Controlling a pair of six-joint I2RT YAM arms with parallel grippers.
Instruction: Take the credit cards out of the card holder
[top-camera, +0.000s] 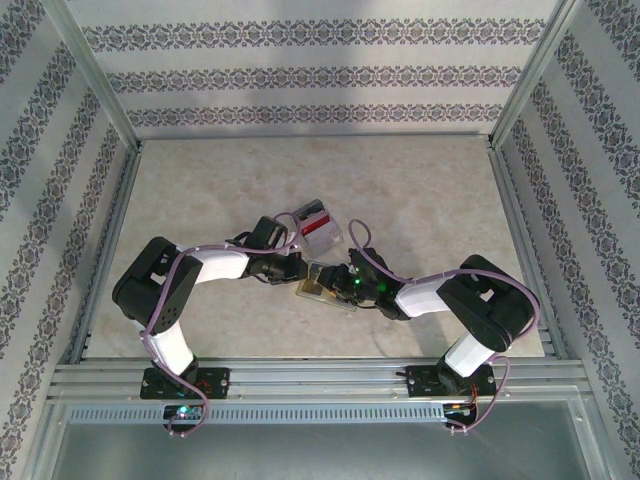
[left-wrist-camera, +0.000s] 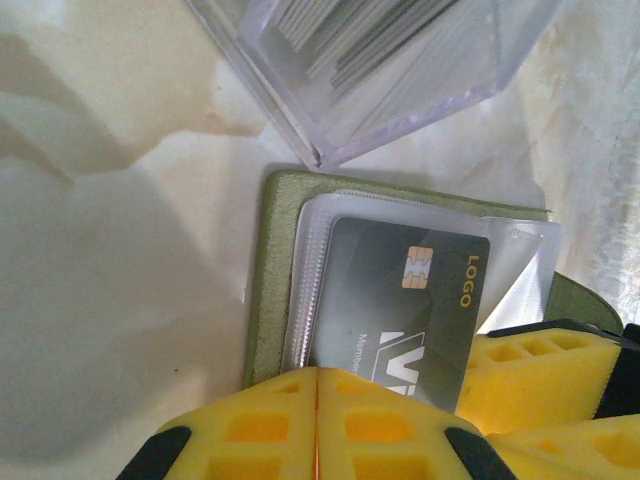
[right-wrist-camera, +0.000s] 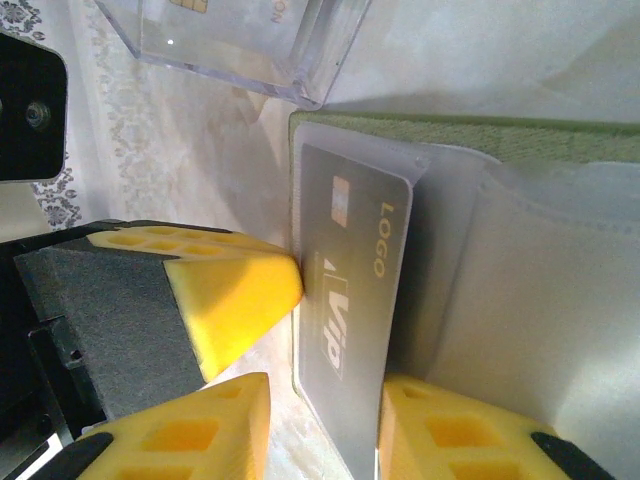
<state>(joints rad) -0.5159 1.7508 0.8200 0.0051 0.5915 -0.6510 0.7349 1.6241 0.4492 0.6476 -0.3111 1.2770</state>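
Near the middle of the table (top-camera: 420, 190) the card holder (left-wrist-camera: 262, 300) lies open, olive cover down and pale sleeves up, just beside a clear plastic box (left-wrist-camera: 400, 90) that has cards in it. A dark grey card (left-wrist-camera: 400, 300) with a gold chip sits partly in the top sleeve (right-wrist-camera: 520, 260), its free end towards the arms.

The left gripper (left-wrist-camera: 317, 420) has its jaws closed flat together, and its tip rests against the holder's near edge; I judge it is pinning the holder down, though I cannot tell whether it nips any plastic. The right gripper (right-wrist-camera: 325, 400) has its jaws apart with the card's free end between them. One finger looks to be touching the card, while a gap shows on the other side, so no firm grip is visible yet.

Several things could go wrong from here:
- The jaws may catch the sleeve along with the card, and then the pull drags the whole holder.
- The holder may slide or fold shut if the left tip slips off its thin edge.
- The slick card may slip out of a shallow pinch.
- The card may bend if it is pulled at an angle to the sleeve mouth.
- The two grippers work very close together and could knock each other or nudge the box
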